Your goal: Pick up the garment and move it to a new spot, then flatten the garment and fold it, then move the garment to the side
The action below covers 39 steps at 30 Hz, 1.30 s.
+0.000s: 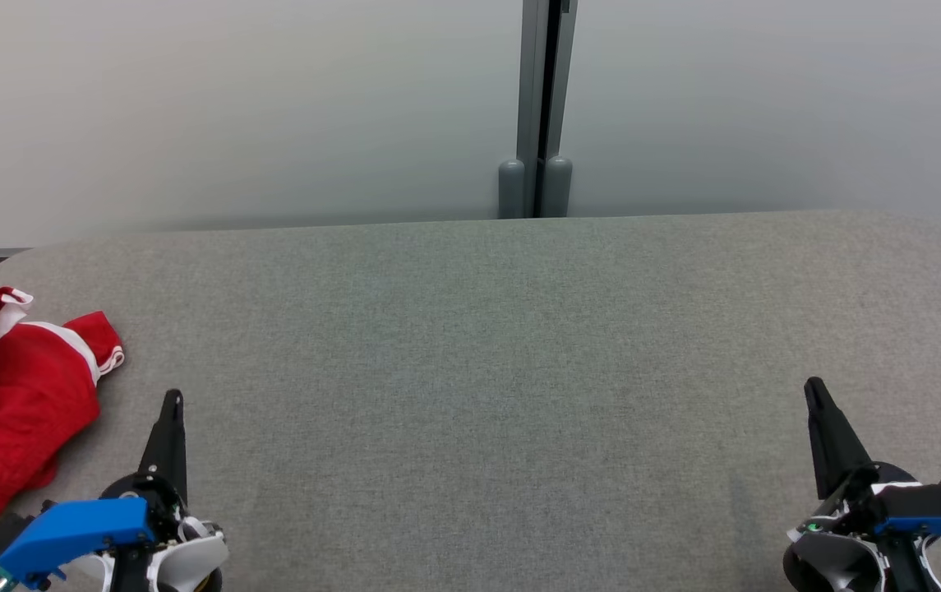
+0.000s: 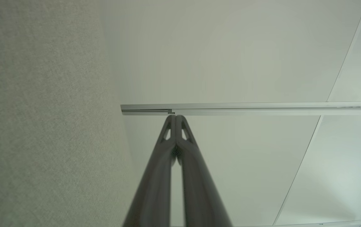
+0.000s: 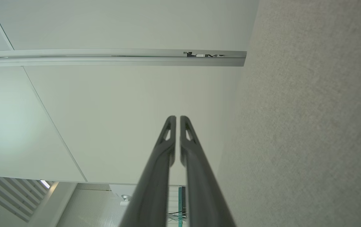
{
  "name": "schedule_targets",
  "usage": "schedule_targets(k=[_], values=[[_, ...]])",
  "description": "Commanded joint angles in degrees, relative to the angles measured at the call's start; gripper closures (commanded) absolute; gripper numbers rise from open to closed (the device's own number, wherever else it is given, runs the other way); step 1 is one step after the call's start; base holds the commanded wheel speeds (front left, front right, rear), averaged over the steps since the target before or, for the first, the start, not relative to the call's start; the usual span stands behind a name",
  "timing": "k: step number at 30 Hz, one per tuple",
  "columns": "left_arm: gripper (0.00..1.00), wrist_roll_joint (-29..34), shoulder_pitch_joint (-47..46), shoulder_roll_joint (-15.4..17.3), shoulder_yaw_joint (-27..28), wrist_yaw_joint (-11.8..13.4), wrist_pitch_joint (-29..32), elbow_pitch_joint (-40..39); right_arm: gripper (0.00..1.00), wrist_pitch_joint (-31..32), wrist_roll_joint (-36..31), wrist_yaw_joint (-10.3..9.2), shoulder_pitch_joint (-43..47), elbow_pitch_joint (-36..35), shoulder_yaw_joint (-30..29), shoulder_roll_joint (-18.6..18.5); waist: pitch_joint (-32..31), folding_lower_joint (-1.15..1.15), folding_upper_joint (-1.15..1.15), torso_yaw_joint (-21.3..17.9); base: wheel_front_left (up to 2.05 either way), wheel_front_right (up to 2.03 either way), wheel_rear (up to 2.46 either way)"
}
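Observation:
The garment [image 1: 6, 403] is a crumpled red piece with white trim, lying at the far left edge of the grey table [image 1: 478, 370]. My left gripper [image 1: 173, 399] rests at the lower left, just right of the garment and apart from it, its fingers shut with nothing between them. In the left wrist view the same left gripper [image 2: 175, 117] points at the pale wall with its tips together. My right gripper [image 1: 813, 384] sits at the lower right, far from the garment, shut and empty. The right wrist view shows the right gripper [image 3: 177, 118] with only a hairline gap between its tips.
A pale partition wall [image 1: 232, 107] stands right behind the table's far edge, with a grey vertical post [image 1: 537, 107] at its middle. The table's corners are rounded. Wide bare felt lies between the two grippers.

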Motion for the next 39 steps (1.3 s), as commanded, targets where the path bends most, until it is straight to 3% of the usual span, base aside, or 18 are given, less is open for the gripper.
schedule_targets(k=[1, 2, 3, 4, 15, 24, 39], values=[[0.0, 0.1, 0.1, 0.0, 0.0, 0.0, -0.1, 0.3, 0.0, 0.0, 0.0, 0.0, 0.0, 0.2, 0.0, 0.0, 0.0, 0.0, 0.0, 0.0, 0.0, 0.0, 0.0], [0.0, 0.1, 0.8, -0.1, 0.0, 0.0, -0.1, 0.9, 0.0, 0.0, 0.0, -0.07, 0.2, 0.8, 0.1, 0.3, 0.0, 0.0, 0.0, 0.0, 0.0, 0.0, 0.0], [1.0, 0.1, 1.3, -0.2, 0.0, 0.0, -0.1, 1.3, 1.0, -0.1, 0.0, -0.09, 0.4, 1.2, 0.1, 0.4, 0.0, 0.0, 0.0, 0.0, 0.0, 0.0, 0.0], [0.0, 0.2, 1.4, -0.2, -0.1, 0.1, -0.3, 1.5, 0.0, -0.2, -0.1, -0.1, 0.4, 1.3, 0.1, 0.3, 0.0, 0.0, 0.0, 0.0, 0.0, 0.0, 0.0], [0.0, 8.1, 0.1, -0.1, -0.8, 0.0, -3.2, 2.3, 0.0, -3.2, -5.5, -0.08, -0.4, 1.7, 1.4, -1.6, 0.3, 0.0, 0.0, 0.0, 0.0, 0.0, 0.0], [0.0, 19.5, -1.0, -0.1, -1.7, 0.3, -5.5, 3.0, 0.0, -5.6, -16.7, -0.06, -1.6, 2.3, 1.6, -2.5, 0.5, 0.0, 0.0, 0.1, 0.0, 0.0, 0.0], [0.0, 37.9, -1.1, 0.0, -5.1, 2.7, -9.0, 4.6, 0.0, -9.0, -33.7, -0.03, -1.3, 2.7, 3.2, -2.5, 0.7, 0.0, 0.0, 0.2, 0.0, 0.0, 0.0]])
